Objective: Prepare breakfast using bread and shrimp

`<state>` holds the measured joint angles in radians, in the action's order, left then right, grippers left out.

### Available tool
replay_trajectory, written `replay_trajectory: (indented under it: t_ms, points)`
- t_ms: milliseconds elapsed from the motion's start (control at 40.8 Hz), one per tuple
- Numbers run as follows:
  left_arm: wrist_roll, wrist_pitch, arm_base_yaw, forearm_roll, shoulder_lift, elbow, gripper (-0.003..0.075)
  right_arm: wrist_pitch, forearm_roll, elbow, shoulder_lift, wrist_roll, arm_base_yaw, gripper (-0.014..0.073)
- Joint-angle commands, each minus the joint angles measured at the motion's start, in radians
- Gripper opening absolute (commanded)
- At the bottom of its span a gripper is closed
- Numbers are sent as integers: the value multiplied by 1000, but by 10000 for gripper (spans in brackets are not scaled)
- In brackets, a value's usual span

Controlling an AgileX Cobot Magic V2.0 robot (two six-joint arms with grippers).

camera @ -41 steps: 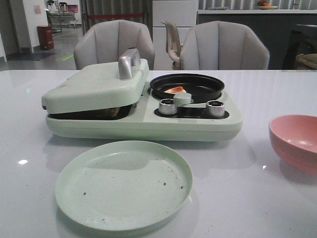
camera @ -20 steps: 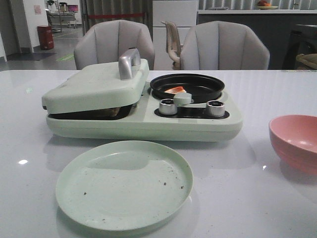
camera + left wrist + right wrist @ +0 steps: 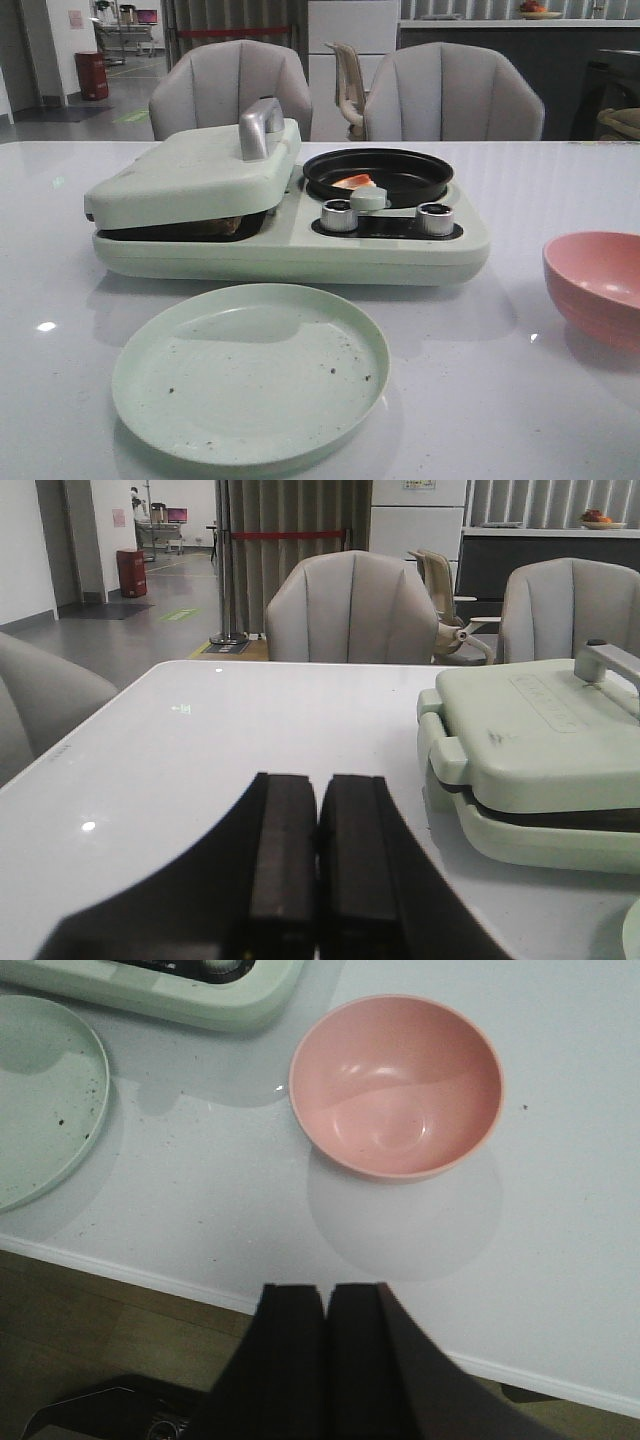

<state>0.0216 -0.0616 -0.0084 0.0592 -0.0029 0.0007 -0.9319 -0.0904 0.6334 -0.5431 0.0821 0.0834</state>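
Note:
The shrimp, small, orange and white, lies in the black round pan of the pale green breakfast maker. The maker's lid is lowered; in the dark gap under it a sliver of bread shows, the rest hidden. An empty pale green plate sits in front of the maker. My left gripper is shut and empty, low over the table to the left of the maker. My right gripper is shut and empty, above the table's front edge near the pink bowl.
The empty pink bowl stands at the right of the table. Two knobs sit on the maker's front. Two grey chairs stand behind the table. The plate's edge shows in the right wrist view.

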Motion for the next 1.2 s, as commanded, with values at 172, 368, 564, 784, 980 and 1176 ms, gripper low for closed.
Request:
replay_trajectory:
  t_ms: [172, 368, 564, 784, 980, 1176]
  points:
    - [0, 91, -2, 11, -21, 8, 109, 60, -2, 27, -2, 3, -1, 44]
    - [0, 91, -2, 11, -21, 8, 109, 70, -2, -4, 50, 3, -14, 44]
    - [0, 91, -2, 11, -21, 8, 109, 339, -22, -213, 254, 4, -129, 44]
    - [0, 91, -2, 11, -21, 8, 101, 672, -32, -469, 475, 4, -155, 44]
    - [0, 91, -2, 11, -21, 8, 101, 907, -48, -615, 541, 4, -138, 44]
    - [0, 91, -2, 11, -21, 8, 101, 966, -67, -644, 578, 4, -110, 44]
